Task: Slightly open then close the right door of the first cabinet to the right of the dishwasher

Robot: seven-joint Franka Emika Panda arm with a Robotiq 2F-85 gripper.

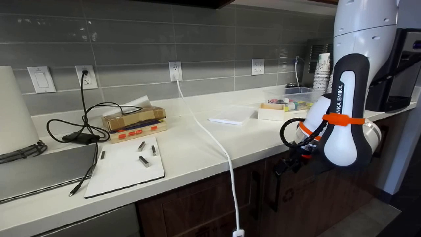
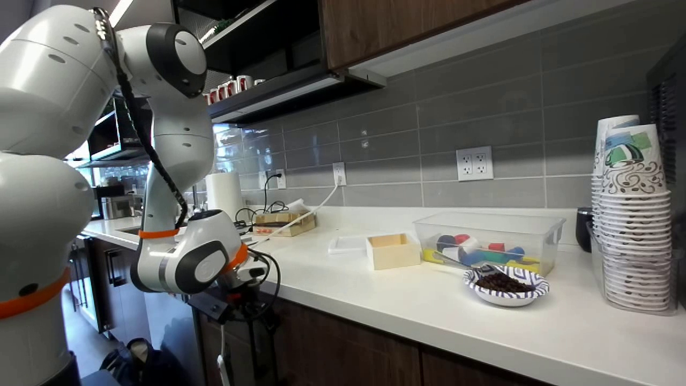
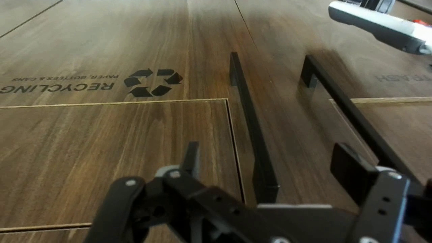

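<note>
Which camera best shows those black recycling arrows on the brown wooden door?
The wrist view: the black recycling arrows look large, unobstructed. An exterior view shows them small and dim; elsewhere I can't see them.

A wall of glossy grey tiles (image 1: pixel 204 34) rises behind the white countertop (image 2: pixel 375 289). In an exterior view, a brown wall cabinet (image 2: pixel 402 29) hangs beside dark shelves (image 2: pixel 278 91), and a strip light (image 2: pixel 119 12) shines overhead. The floor (image 1: pixel 365 217) is grey.

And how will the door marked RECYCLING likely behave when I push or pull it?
The door looks like a wooden panel, so it should stay stiff rather than flex. Its handle sits near one edge, so it probably swings from the opposite side. The handle looks smooth, so a loose grip might slip.
</note>
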